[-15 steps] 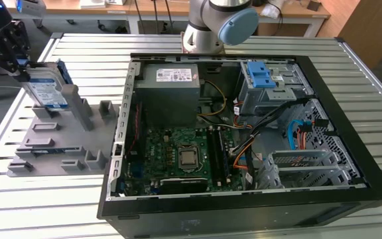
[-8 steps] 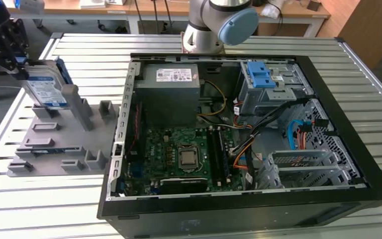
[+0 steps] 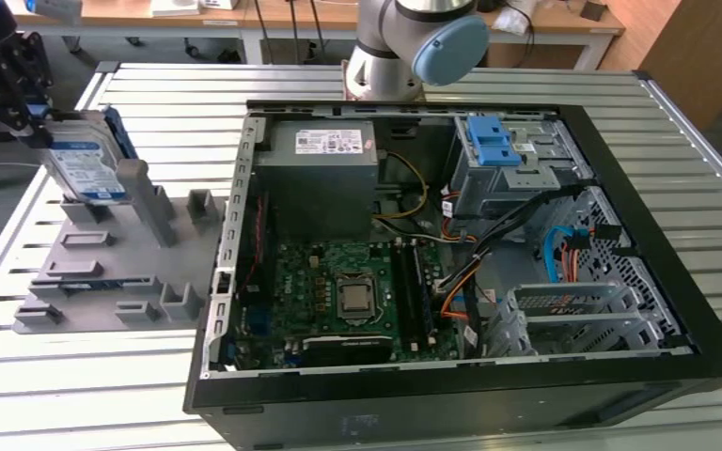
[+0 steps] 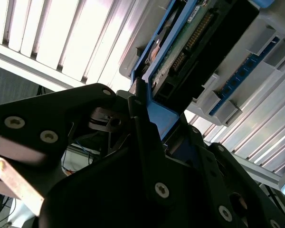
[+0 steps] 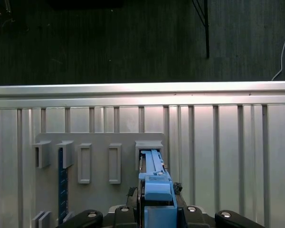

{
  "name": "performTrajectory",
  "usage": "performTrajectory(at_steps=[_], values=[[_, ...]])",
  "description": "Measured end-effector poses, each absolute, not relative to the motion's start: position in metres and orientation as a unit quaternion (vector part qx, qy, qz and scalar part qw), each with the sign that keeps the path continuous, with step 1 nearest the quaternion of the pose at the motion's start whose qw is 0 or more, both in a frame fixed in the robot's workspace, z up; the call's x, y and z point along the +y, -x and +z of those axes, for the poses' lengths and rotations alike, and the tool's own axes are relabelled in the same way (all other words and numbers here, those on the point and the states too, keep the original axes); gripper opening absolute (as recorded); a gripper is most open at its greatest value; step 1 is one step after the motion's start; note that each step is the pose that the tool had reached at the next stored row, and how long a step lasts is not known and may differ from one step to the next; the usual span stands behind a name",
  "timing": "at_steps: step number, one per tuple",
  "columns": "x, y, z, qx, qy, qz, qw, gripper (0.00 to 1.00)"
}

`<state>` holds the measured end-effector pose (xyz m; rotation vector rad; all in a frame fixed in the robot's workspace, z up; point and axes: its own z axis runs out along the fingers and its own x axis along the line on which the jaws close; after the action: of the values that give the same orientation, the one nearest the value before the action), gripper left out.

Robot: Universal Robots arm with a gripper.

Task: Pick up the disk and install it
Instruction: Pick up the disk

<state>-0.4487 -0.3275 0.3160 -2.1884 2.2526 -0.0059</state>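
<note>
Nearest, the black computer case [image 3: 462, 399] lies open on the slatted metal table [image 3: 86, 395]. Inside it, the green motherboard [image 3: 336, 282] sits at the near side, with orange cables [image 3: 462, 282] and a bare metal cage [image 3: 574, 315] toward the exterior view's right. Farther in are the grey power supply [image 3: 317, 178], whose white sticker [image 3: 327, 141] carries print too small to read, and the drive cage [image 3: 511, 174] topped by light-blue tabs [image 3: 489, 141].

At the exterior view's left lies a grey slotted fixture [image 3: 110, 272]. The disk [image 3: 86, 164] stands upright in a slot at its far end, its white-and-blue label facing the exterior camera. The lettering cannot be made out. In the first wrist view a dark blue strip [image 5: 62, 178] sits in another slot.

The gripper [image 3: 23, 117] is at the disk's upper far edge. In both wrist views its jaws are drawn in narrow, clamping the disk's blue bracket between them. Beyond the case rises the arm's base [image 3: 399, 47], with wooden desks [image 3: 298, 14] farthest back.
</note>
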Motion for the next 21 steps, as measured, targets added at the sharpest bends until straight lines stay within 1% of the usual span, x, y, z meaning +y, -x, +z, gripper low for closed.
performTrajectory(at_steps=[21], values=[[-0.3275,0.4489,0.3211,0.717,0.697,-0.002,0.001,0.37]])
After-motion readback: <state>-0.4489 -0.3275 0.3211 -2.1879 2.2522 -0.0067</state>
